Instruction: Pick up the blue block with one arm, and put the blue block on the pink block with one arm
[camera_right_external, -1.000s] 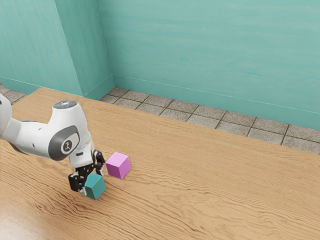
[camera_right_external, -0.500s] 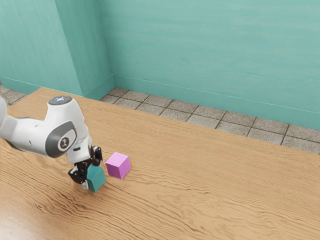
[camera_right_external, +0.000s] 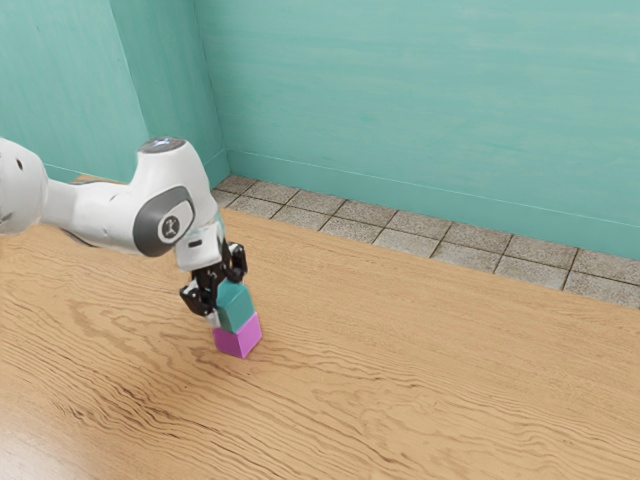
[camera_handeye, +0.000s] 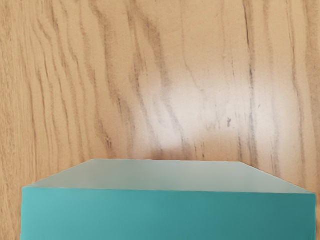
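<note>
Nearly done: the gripper (camera_right_external: 227, 293) grips the blue block (camera_right_external: 237, 306), which appears to rest squarely atop the pink block (camera_right_external: 239, 339) — only letting go and retreating is left.

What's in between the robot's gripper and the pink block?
The blue block. In the exterior view the gripper holds it, and it sits directly above the pink block, seemingly touching it.

One blue block (camera_right_external: 235, 302), one pink block (camera_right_external: 238, 339)
</note>
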